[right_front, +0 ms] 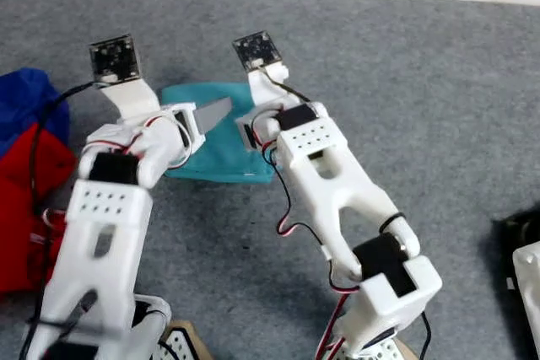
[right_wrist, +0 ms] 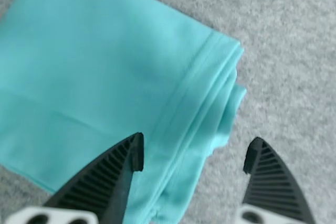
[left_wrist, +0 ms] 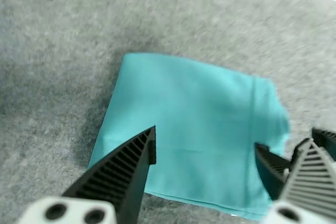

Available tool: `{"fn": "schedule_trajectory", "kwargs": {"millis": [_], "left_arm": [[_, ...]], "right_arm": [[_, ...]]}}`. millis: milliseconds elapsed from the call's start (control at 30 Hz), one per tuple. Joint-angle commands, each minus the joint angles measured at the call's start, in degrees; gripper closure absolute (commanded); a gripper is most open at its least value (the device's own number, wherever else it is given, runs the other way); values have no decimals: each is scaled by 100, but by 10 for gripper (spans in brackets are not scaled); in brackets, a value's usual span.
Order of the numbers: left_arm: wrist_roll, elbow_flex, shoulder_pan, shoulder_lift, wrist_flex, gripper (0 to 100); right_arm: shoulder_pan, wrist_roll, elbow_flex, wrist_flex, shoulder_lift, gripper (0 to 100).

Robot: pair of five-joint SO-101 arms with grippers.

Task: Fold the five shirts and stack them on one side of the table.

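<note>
Two grippers with jaws apart, left gripper (left_wrist: pixel 205 140) and right gripper (right_wrist: pixel 197 140), hang over the folded teal shirt (right_front: pixel 221 151) on the grey table (right_front: pixel 422 82). We judge it soft, light, floppy; we'd pinch its layered edge.

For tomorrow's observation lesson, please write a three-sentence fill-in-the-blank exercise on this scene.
1. The teal shirt under the arms is already ____.
2. The left gripper and right gripper are both ____.
3. The red shirt and blue shirt lie on the ____ arm's side.
Missing words: folded; open; left
</note>
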State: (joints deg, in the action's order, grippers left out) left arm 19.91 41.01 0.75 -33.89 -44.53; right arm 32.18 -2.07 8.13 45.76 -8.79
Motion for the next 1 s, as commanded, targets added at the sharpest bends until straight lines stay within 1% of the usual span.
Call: {"fn": "schedule_trajectory", "kwargs": {"millis": [0, 167, 267, 500, 633, 700, 833, 900, 967], "left_arm": [[53, -224, 101, 514, 334, 600], [53, -602, 277, 1235, 413, 600], [53, -725, 347, 1481, 413, 600], [53, -734, 365, 1587, 519, 600], [53, -734, 365, 1596, 519, 600], [53, -734, 365, 1596, 519, 600], [53, -734, 365, 1613, 519, 600], [53, -725, 365, 1613, 527, 600], [53, -725, 365, 1622, 527, 600]], "right_arm": [[-163, 44, -532, -101, -198, 689], [-242, -70, -1235, -84, -1095, 689], [-286, -114, -1763, 180, -1587, 689], [-567, -105, -2738, 796, -2396, 689], [-681, -105, -2897, 804, -2791, 689], [-637, -88, -3029, 804, -3020, 689], [-330, -123, -3495, 831, -3547, 693], [-233, -123, -3767, 840, -3732, 727], [-215, -123, -3987, 998, -3873, 803]]}}
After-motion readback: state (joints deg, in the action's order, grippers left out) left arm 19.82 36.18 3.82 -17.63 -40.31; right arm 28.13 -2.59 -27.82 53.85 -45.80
